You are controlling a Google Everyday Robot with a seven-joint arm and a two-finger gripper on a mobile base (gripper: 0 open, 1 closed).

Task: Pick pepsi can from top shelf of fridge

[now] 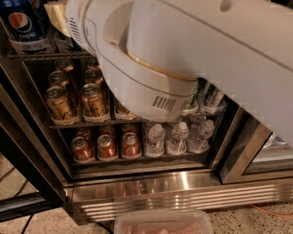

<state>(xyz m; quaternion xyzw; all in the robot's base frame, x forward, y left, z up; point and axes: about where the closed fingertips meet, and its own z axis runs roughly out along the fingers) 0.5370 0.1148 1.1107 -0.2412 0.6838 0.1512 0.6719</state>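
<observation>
The pepsi can (pixel 24 23), blue with its red-white-blue globe, stands at the top left on the top shelf (pixel 46 55), a dark wire rack of the fridge (pixel 183 194). My large white arm (pixel 183 59) fills the upper middle and right of the camera view and hides much of the shelves. Only a pale tan piece of the gripper (pixel 56 13) shows at the top edge. It sits just right of the pepsi can, and I cannot tell whether they touch.
Copper-gold cans (pixel 94 101) line the middle rack, with green-white cans (pixel 211 97) partly hidden at its right. Small copper cans (pixel 106 146) and water bottles (pixel 177 138) fill the lower rack. The open glass door (pixel 23 151) stands left. A clear plastic container (pixel 162 223) lies on the floor.
</observation>
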